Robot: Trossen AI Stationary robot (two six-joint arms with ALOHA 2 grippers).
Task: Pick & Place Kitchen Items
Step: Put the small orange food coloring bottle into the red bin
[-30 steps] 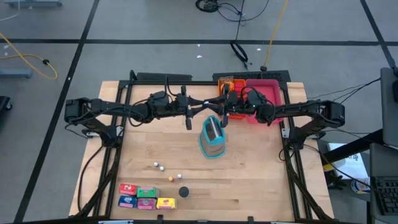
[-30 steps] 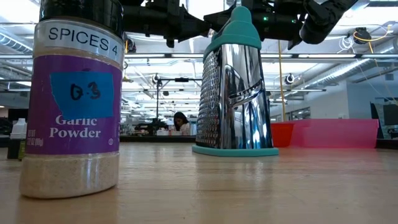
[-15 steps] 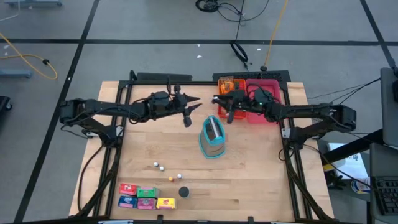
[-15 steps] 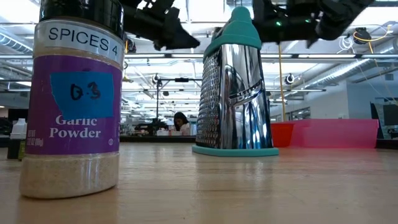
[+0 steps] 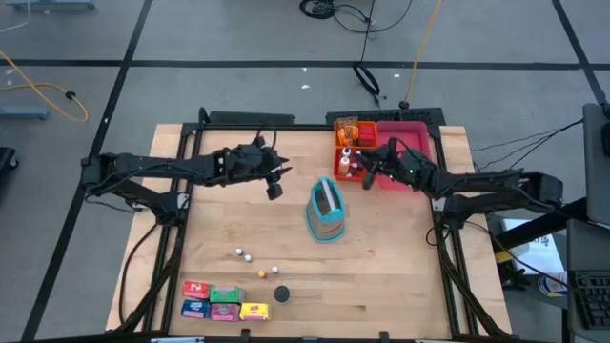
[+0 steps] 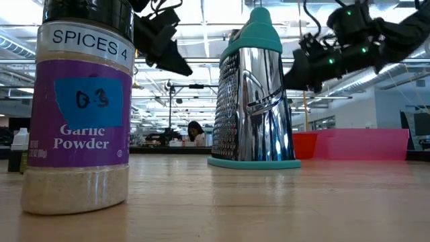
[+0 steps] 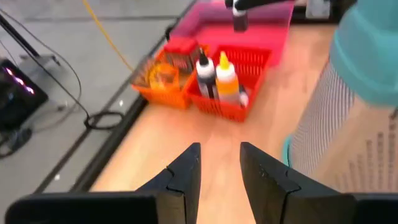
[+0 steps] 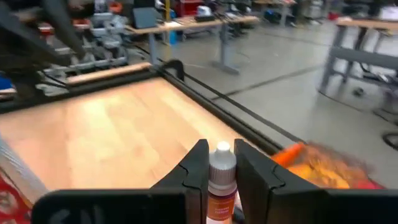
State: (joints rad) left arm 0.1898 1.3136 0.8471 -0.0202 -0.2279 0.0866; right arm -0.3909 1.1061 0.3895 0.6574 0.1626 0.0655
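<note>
Pale, grainy wood runs under everything I do: the table is a smooth plank top framed by dark rails. My right gripper is clamped on a small bottle with a rounded white cap and an orange label, held above the orange tray, a ribbed plastic basket just beside the smooth pink tray. From my left wrist I see two more little bottles standing upright inside that orange basket, one dark and one yellow with a pointed tip. My left gripper hangs over bare wood with its blunt dark fingers slightly apart, holding nothing. Between my arms stands the box grater, shiny perforated steel with a teal cap and base. At the near edge lie the small coloured boxes, a black round piece and tiny beads.
</note>
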